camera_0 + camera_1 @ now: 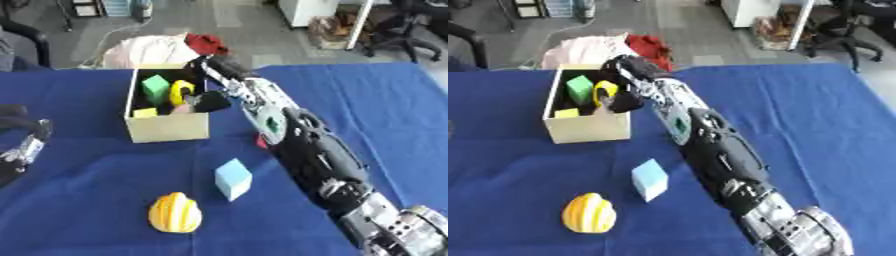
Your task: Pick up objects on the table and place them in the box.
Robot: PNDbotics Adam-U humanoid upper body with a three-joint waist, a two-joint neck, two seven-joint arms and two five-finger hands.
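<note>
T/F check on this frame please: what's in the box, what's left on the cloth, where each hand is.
1. The right hand is over the box. True.
2. The light blue cube is inside the box. False: it stands on the blue cloth, in front of the box.
3. A green block lies in the box. True.
4. The yellow striped object is held by the left hand. False: it lies on the cloth, untouched; the left hand is at the left edge.
5. The box is tipped on its side. False: it stands upright, open at the top.

Navy table point(87, 200), tan box point(166, 127), lt-blue cube point(233, 179), yellow-striped shell point(175, 213).
</note>
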